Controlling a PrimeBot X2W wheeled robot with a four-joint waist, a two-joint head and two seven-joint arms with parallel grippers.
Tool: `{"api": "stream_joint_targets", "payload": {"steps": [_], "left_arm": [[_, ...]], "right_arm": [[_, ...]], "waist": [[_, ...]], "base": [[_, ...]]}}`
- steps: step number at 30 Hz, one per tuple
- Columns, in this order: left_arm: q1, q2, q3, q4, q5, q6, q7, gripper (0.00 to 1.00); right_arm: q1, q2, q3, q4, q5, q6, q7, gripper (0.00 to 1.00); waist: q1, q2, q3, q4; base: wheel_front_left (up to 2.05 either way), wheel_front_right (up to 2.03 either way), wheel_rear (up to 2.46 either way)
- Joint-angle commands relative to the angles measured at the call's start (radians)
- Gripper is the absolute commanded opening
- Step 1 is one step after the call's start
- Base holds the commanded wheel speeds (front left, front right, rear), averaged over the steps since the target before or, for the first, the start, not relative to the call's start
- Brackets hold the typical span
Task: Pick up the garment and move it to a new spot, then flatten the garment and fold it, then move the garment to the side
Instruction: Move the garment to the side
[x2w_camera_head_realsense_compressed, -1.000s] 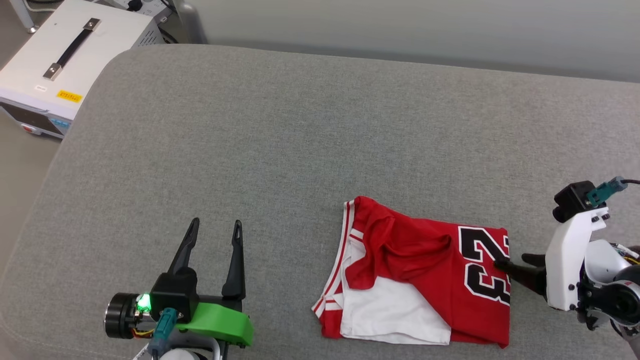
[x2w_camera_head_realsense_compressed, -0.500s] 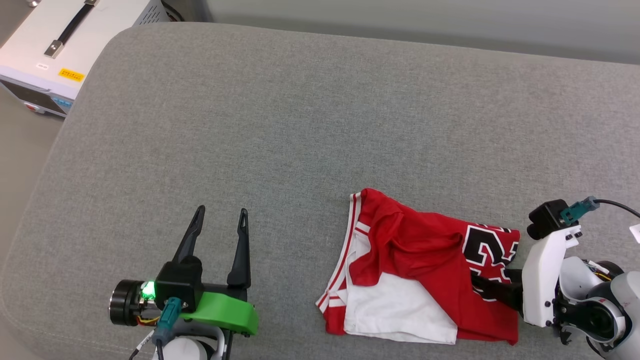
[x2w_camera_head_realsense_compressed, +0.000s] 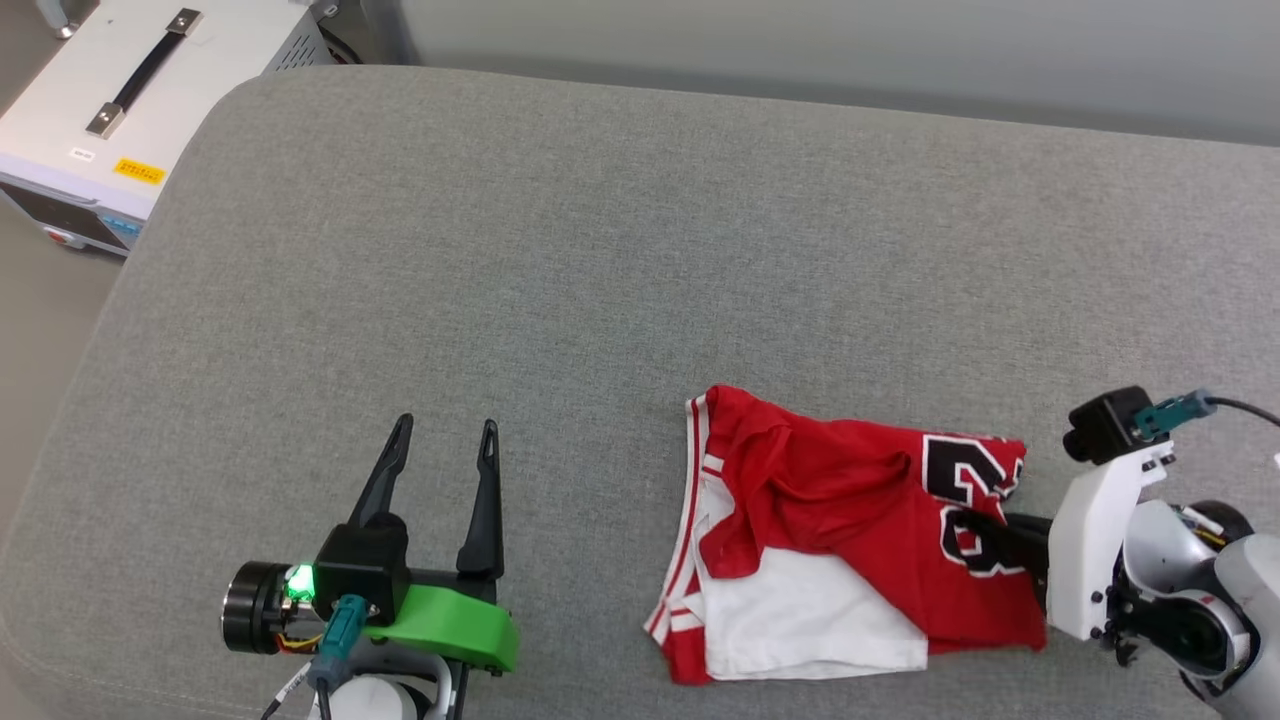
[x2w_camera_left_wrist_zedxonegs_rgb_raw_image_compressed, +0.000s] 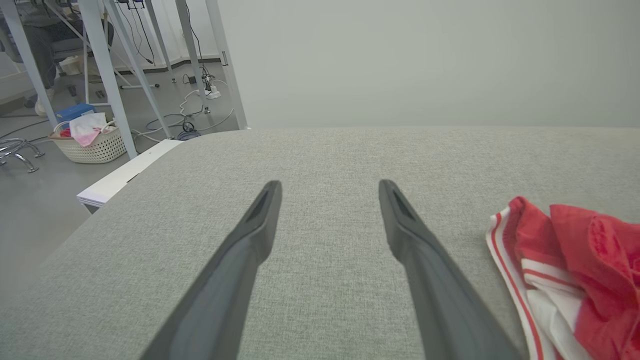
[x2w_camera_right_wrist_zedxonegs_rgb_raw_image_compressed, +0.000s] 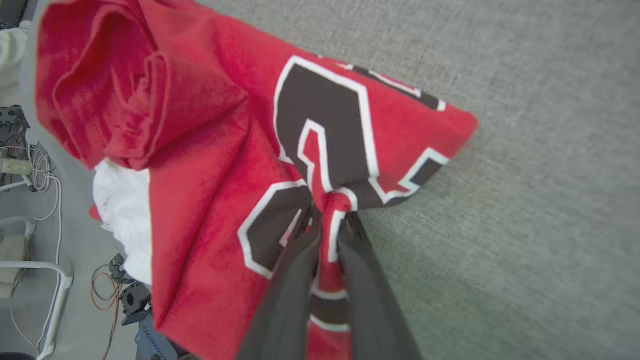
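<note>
Left gripper: well to the left of the garment, fingers spread wide, gripping nothing, pointing away from the robot. Right gripper: at the garment's right edge, fingers closed, pinching a fold of lettered cloth.

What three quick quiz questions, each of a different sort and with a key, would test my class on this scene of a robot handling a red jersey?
1. True or false: the right gripper has its fingers shut on a fold of the red jersey T-shirt with white sleeves and black numerals.
2. The left gripper is: A) open over the grey fabric cushion, apart from the shirt; B) shut on a sleeve; C) shut, pressing on the numerals.
3. Fill in: beside the cushion's far left corner stands a white box with a black ___ on top.

Key: 1 true; 2 A; 3 handle.
</note>
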Motion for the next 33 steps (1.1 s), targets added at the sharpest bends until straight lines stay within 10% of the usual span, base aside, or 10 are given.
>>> {"api": "stream_joint_targets", "payload": {"steps": [1, 33], "left_arm": [[0.000, -0.005, 0.001, 0.001, -0.008, 0.007, -0.006, 1.00], [-0.030, 0.010, 0.044, -0.077, 0.020, 0.004, -0.006, 1.00]], "right_arm": [[-0.034, -0.018, -0.004, -0.009, -0.011, -0.001, -0.029, 0.00], [-0.225, -0.242, -0.089, -0.111, -0.164, -0.001, -0.113, 0.00]], "waist": [[0.0000, 0.0000, -0.010, -0.008], [0.0000, 0.0000, 0.118, -0.338]], "base": [[0.00, 0.00, 0.00], [0.00, 0.00, 0.00]]}}
